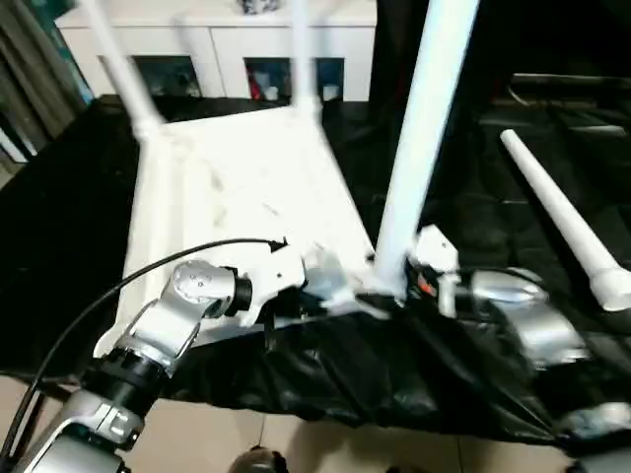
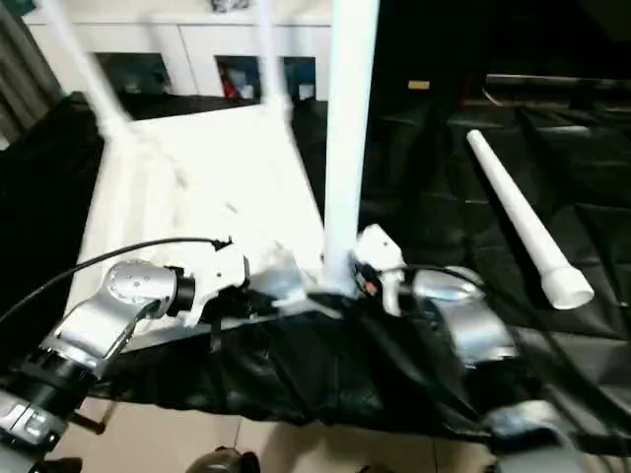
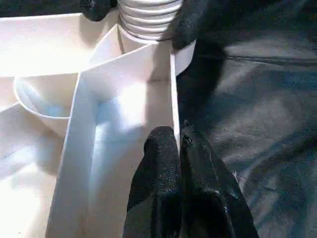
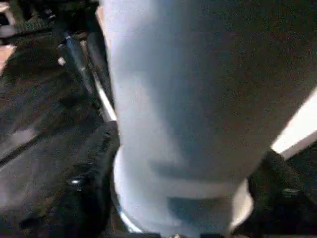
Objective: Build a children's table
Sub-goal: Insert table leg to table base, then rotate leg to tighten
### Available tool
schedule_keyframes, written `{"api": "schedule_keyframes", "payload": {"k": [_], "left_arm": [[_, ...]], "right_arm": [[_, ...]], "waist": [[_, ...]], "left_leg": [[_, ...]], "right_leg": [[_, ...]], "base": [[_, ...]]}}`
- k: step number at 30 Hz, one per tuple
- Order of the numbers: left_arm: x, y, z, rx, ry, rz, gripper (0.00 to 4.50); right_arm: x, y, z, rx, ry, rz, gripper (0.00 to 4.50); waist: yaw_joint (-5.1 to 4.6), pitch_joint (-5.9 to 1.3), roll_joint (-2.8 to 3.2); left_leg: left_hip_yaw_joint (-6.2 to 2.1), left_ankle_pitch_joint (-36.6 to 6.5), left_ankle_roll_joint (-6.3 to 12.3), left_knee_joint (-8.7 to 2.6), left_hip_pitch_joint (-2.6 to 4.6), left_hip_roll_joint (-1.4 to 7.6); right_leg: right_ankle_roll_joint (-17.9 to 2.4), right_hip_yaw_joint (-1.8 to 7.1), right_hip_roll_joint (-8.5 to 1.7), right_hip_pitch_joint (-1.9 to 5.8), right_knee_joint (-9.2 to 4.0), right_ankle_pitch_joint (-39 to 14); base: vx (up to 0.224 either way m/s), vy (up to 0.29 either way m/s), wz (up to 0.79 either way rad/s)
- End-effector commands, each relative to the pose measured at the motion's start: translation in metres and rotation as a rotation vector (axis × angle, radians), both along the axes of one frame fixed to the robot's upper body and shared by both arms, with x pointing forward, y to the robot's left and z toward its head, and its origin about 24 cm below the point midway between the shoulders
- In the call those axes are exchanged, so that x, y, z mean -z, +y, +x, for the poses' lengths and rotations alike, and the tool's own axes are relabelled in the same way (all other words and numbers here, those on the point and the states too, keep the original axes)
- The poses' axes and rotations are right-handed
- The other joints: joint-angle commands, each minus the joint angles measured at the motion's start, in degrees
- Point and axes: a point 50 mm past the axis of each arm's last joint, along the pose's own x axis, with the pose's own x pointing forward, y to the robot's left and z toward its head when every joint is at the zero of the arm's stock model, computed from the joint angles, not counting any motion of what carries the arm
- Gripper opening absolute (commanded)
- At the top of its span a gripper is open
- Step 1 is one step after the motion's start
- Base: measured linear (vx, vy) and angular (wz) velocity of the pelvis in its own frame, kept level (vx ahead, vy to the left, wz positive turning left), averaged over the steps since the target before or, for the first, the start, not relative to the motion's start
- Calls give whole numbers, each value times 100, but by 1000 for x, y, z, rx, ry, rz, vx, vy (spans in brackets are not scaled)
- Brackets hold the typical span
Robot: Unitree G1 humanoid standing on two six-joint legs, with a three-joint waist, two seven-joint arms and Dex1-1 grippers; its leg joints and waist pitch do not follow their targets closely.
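At the near right corner of the tabletop (image 1: 246, 177), the left gripper (image 3: 179, 148) pinches the rim while the right gripper (image 4: 178, 198) hugs the upright leg (image 1: 419, 148), which might tip if let go.

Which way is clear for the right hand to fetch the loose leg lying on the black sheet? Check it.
Probably yes: the loose leg lies alone on the black sheet on that side, nothing between. But the right hand first has to leave the upright leg.

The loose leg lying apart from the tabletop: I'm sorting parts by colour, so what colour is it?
White, best seen in the right eye view: the loose leg lies on the black sheet.
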Motion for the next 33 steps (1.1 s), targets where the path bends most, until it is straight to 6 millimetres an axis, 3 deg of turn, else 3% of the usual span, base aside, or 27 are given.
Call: {"api": "schedule_keyframes", "payload": {"k": [1,13,17,18,19,21,23,24,27,29,30,31,32,33], "left_arm": [[-11,-8,3,71,-55,-1,0],[-7,-6,3,90,-33,-5,0],[-7,-14,13,-41,-68,-26,0],[-8,-21,18,-114,-76,-49,0],[-8,-22,19,-131,-78,-55,0],[-7,-33,25,-235,-96,-75,0],[-5,-42,29,-316,-117,-75,0],[-4,-45,29,-352,-131,-70,0],[-2,-52,28,-388,-139,-76,0],[-1,-56,25,-382,-148,-72,0],[-1,-57,23,-368,-149,-72,0],[-1,-57,23,-368,-149,-72,0],[0,-58,21,-351,-149,-75,0],[0,-58,20,-349,-148,-76,0]], "right_arm": [[2,10,-7,-89,27,1,287],[6,7,-13,-133,84,-21,275],[16,13,-4,82,83,35,275],[20,19,2,185,74,50,275],[21,21,3,212,72,53,275],[27,31,9,363,64,84,274],[33,42,13,489,78,122,274],[36,49,13,549,77,136,274],[39,62,14,648,66,169,274],[38,66,16,714,26,181,274],[39,70,16,734,49,224,274],[39,70,16,734,49,224,274],[38,72,17,735,83,266,309],[37,73,17,736,91,278,330]], "waist": [[-33,-415,-37],[-33,-424,-36],[-44,-402,-46],[-62,-384,-84],[-90,-359,-62],[-150,-347,-113],[-192,-342,-119],[-223,-349,-181],[-238,-350,-135],[-271,-349,-136],[-283,-363,-187],[-288,-362,-165],[-296,-376,-127],[-306,-373,-132]], "left_leg": [[-100,-1566,256,-371,143,213],[-102,-1502,284,-357,134,214],[-112,-1675,205,-383,142,213],[-110,-1755,155,-397,151,209],[-122,-1896,61,-410,165,193],[-140,-1964,-49,-430,169,192],[-148,-2013,-69,-434,167,176],[-157,-2025,-42,-436,151,168],[-162,-2068,-32,-438,170,167],[-176,-2245,-82,-458,185,170],[-181,-2234,-60,-462,171,172],[-181,-2234,-49,-468,172,176],[-186,-2235,-39,-478,165,181],[-183,-2242,-41,-486,159,187]], "right_leg": [[-1375,212,-273,259,-371,-1127],[-1392,210,-277,256,-360,-1126],[-1329,208,-286,253,-391,-1437],[-1265,210,-290,234,-418,-1666],[-1184,211,-312,224,-458,-2058],[-991,213,-321,204,-497,-2473],[-929,205,-323,204,-518,-2614],[-783,189,-322,216,-553,-2780],[-726,196,-325,171,-577,-2848],[-655,188,-319,141,-600,-2926],[-656,189,-330,162,-582,-2874],[-665,193,-327,156,-585,-2841],[-688,189,-314,170,-576,-2687],[-710,192,-308,168,-575,-2591]], "base": [[0,0,0],[0,0,0],[0,0,0],[0,0,0],[0,0,0],[0,0,0],[0,0,0],[0,0,0],[0,0,0],[0,0,0],[0,0,0],[0,0,0],[0,0,0],[0,0,0]]}}
